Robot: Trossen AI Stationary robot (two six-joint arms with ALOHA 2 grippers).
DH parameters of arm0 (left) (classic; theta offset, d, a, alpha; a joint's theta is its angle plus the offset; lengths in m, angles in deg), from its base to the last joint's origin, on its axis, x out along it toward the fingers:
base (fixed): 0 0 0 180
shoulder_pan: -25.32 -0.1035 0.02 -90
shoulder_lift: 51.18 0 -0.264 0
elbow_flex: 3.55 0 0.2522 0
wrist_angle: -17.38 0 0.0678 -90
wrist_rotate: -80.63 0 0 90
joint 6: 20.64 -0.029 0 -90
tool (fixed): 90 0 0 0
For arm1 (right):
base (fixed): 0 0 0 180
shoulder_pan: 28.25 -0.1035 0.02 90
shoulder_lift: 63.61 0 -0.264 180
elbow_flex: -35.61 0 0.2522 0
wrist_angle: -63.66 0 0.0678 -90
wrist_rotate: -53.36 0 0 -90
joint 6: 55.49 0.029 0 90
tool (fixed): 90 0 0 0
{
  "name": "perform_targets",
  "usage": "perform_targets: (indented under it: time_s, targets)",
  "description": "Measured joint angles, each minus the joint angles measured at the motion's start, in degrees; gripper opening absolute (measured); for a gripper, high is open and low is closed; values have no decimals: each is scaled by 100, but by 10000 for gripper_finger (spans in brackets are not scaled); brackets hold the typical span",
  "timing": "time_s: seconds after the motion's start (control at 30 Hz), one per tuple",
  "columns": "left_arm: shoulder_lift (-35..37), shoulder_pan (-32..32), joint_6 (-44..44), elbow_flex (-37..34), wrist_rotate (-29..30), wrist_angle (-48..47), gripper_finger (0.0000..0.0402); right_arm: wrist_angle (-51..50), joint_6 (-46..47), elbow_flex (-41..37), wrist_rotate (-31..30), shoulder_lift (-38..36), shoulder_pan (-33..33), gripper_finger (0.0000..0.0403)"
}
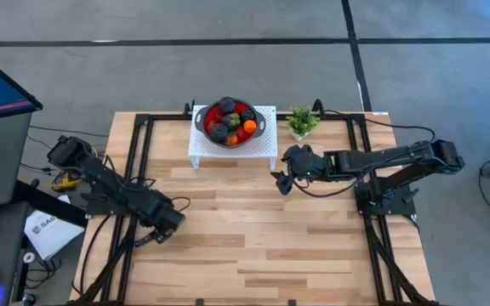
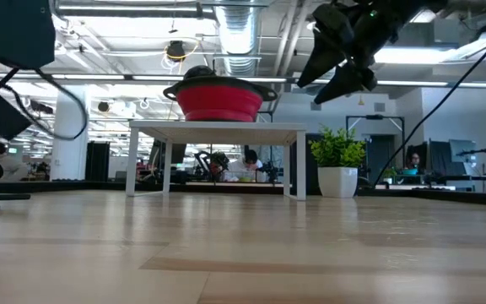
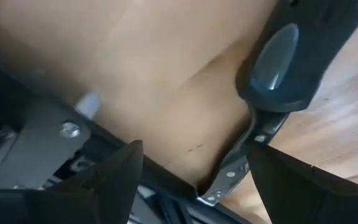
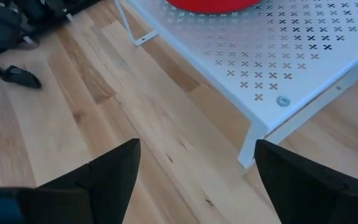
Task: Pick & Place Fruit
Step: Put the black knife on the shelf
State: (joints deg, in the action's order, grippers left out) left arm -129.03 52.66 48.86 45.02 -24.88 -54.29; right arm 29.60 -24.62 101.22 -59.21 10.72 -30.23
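The fruit (image 1: 230, 119), small dark purple, orange and red pieces, lies heaped in the red bowl (image 1: 213, 115). The bowl stands on a white perforated stand (image 1: 262, 149) at the table's far edge. In the low view the bowl (image 2: 219, 100) on the stand (image 2: 218, 128) shows with dark fruit above its rim. My right gripper (image 1: 281, 180) hangs open above the table, just off the stand's near right corner (image 4: 257, 134). It is also seen high up in the low view (image 2: 337, 74). My left gripper (image 1: 156, 234) is open low over the table's left part, holding nothing.
A small green potted plant (image 1: 303, 121) stands right of the stand; it also shows in the low view (image 2: 338, 165). Black frame rails (image 1: 139, 153) run along both table sides. Bare wood (image 1: 253, 238) spreads between the arms and toward the near edge.
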Motion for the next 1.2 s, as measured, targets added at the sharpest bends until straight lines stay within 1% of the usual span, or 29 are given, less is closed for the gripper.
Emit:
perform_targets:
  time_s: [0.13, 0.47, 0.57, 0.7, 0.8, 0.87, 0.97, 1.1, 1.2]
  targets:
    - [-41, -2, 75, -170, -325, 691, 274, -1, -89, 0, 1, 0, -1, 309]
    - [-10, -4, 378, -179, -318, 791, 264, -14, -98, 0, 2, 0, 0, 309]
    - [178, 0, 721, -201, -264, 806, 264, -12, -103, 0, 2, 0, 0, 309]
    - [705, 0, 1296, -204, -293, 807, 264, -17, -103, 0, 2, 0, 0, 309]
    - [1075, 31, 1827, -204, -302, 942, 264, -19, -102, 0, 16, 0, 0, 309]
    - [1199, 141, 2007, -201, -267, 1098, 264, -19, -99, 0, 26, 0, -21, 309]
    - [1139, 373, 2100, -197, -103, 1169, 264, -21, -96, 0, 42, 0, -26, 309]
    - [706, 576, 2054, -197, -13, 1215, 264, -19, -96, 0, 42, 0, -25, 309]
    - [314, 700, 1945, -197, -13, 1529, 264, -19, -109, 0, 42, 0, -22, 309]
